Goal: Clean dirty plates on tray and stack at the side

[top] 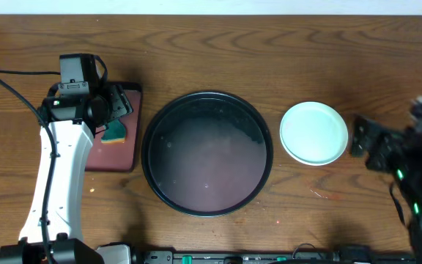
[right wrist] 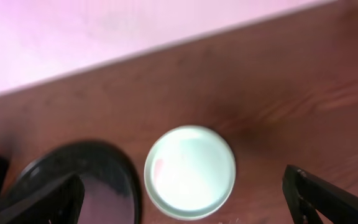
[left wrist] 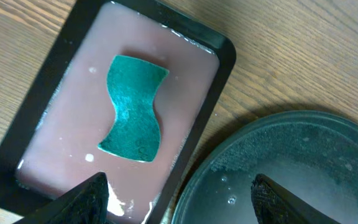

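Observation:
The plates point(top: 314, 133) lie as one stack on the table right of the tray, a pale mint-green one on top; I cannot tell how many lie under it. The large round black tray point(top: 207, 158) sits mid-table, wet and holding no plates. The stack also shows in the right wrist view point(right wrist: 190, 172), with the tray point(right wrist: 95, 180) to its left. My right gripper point(right wrist: 185, 210) is open and empty, off to the right of the stack point(top: 363, 139). My left gripper point(left wrist: 179, 205) is open and empty above the dark red tray.
A dark red rectangular tray point(top: 116, 155) with pinkish liquid lies left of the round tray and holds a teal sponge point(left wrist: 133, 109), which also shows overhead point(top: 113, 133). The round tray's rim point(left wrist: 229, 155) nearly touches it. A pale wall point(right wrist: 104, 37) borders the table's far edge.

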